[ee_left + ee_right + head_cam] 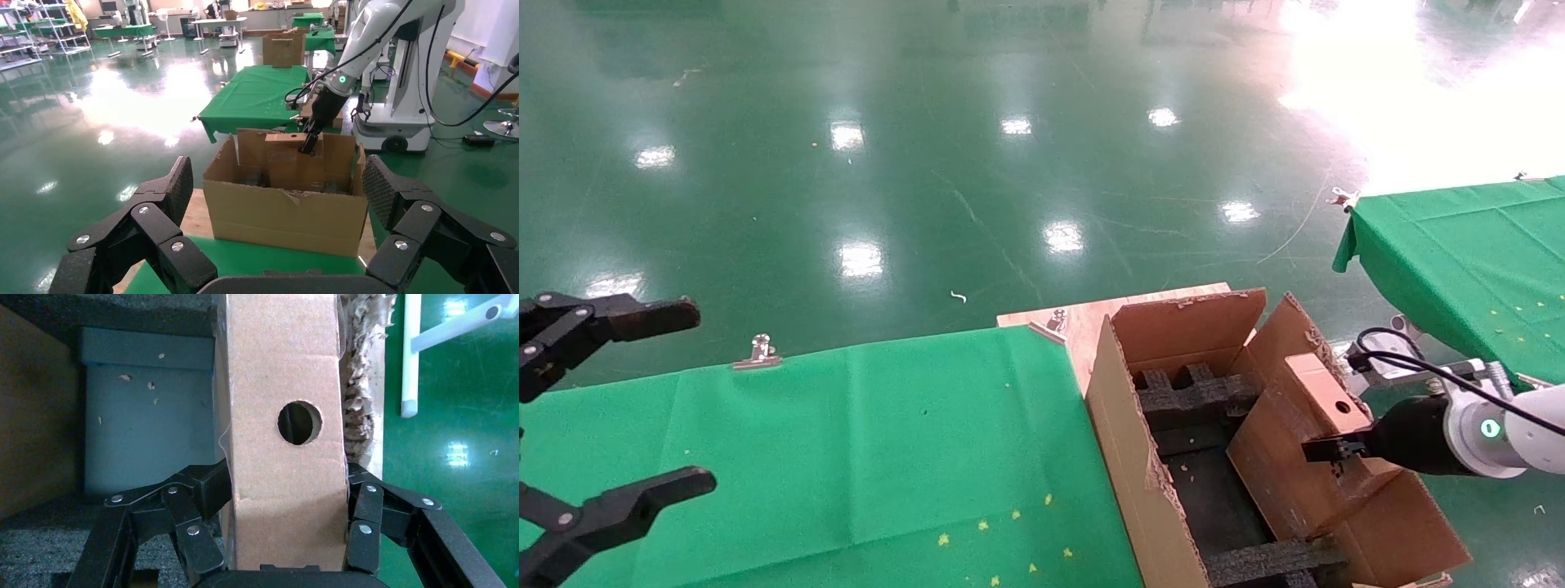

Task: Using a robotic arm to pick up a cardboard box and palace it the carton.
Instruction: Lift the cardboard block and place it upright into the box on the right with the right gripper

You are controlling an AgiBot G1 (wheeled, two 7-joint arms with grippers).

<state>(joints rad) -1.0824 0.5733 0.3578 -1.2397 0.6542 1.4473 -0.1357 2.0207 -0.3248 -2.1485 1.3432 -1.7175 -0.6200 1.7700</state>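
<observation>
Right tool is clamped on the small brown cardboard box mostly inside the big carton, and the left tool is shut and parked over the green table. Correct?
Not quite. The left tool is open, its black fingers spread wide, as the left wrist view shows. The rest holds: the right tool grips the small brown cardboard box with the round hole mostly inside the large brown corrugated carton, and the left tool is parked over the green-clothed table.

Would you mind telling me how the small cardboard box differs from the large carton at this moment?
The cardboard box is far smaller than the carton. The box is closed, with a round hole in one narrow face; the carton stands open, with ragged flaps and black foam inside. The right gripper clamps the box, while the carton rests on the table by the green cloth. Both are brown cardboard.
</observation>
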